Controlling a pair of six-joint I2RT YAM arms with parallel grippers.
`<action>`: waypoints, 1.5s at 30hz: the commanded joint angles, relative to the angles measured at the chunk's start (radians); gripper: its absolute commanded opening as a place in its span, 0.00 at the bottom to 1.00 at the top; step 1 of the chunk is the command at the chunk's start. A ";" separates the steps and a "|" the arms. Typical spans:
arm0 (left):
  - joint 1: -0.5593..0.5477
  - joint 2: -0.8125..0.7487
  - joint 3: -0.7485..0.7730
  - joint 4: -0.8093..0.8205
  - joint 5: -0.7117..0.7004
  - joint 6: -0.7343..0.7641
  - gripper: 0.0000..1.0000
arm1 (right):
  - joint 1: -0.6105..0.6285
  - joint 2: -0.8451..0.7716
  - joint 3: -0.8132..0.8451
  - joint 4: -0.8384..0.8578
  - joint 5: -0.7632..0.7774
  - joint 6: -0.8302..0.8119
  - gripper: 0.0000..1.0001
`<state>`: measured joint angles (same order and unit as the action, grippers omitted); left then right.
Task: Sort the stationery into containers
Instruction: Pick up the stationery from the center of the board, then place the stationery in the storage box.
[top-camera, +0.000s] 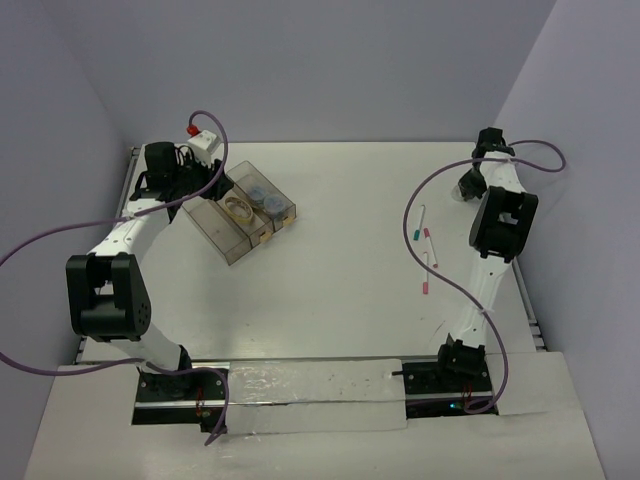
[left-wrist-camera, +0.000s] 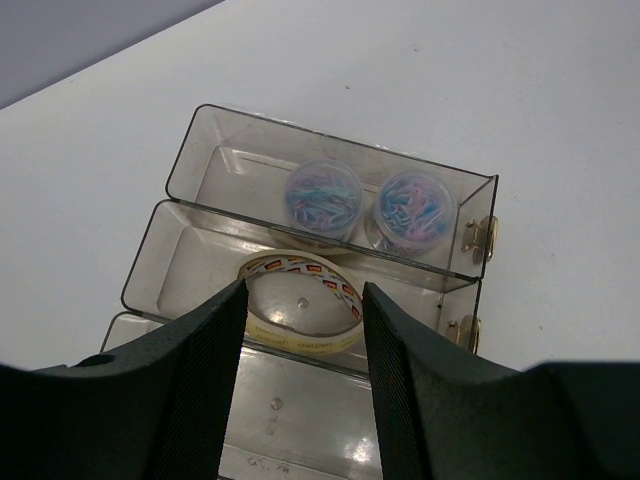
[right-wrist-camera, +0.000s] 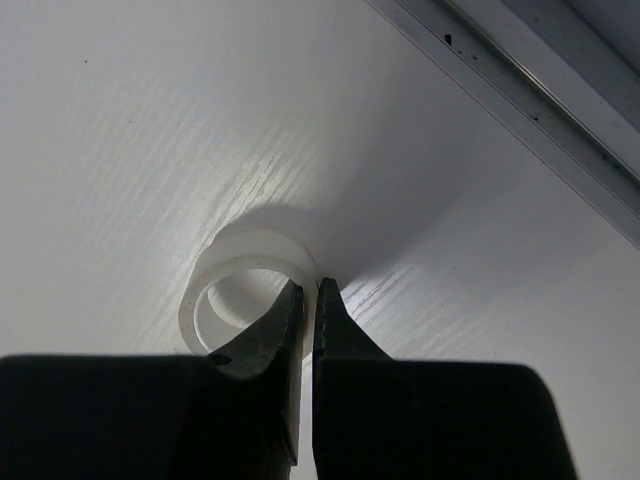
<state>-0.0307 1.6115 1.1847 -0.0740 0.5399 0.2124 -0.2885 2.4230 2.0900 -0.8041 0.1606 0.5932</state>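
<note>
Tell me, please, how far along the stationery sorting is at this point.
Done: two tubs of coloured bits sit in one outer bin, and a tape roll lies in the middle bin. In hand: the right tool is shut on the wall of a white ring on the table. Left: three pens lie on the table beside the right arm. The left tool hangs open above the bins.

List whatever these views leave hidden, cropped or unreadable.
- Left wrist: the nearest bin is largely covered by the left tool and cut by the bottom edge.
- Right wrist: the right tool, shut on the white ring, hides the ring's near side.
- Top: the pens show markings too small to read.
</note>
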 joint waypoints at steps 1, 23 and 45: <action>-0.002 -0.029 0.027 -0.016 0.030 -0.023 0.56 | 0.050 -0.183 -0.161 0.130 -0.006 -0.065 0.00; -0.067 -0.241 0.140 -0.230 0.270 -0.157 0.63 | 1.096 -0.491 -0.161 0.183 0.164 -0.068 0.00; -0.206 -0.211 0.027 -0.205 0.074 -0.152 0.61 | 1.132 -0.445 -0.096 0.152 0.080 0.028 0.00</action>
<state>-0.2280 1.3979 1.2089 -0.2820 0.6640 0.0589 0.8569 2.0075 1.9636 -0.6743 0.2674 0.5945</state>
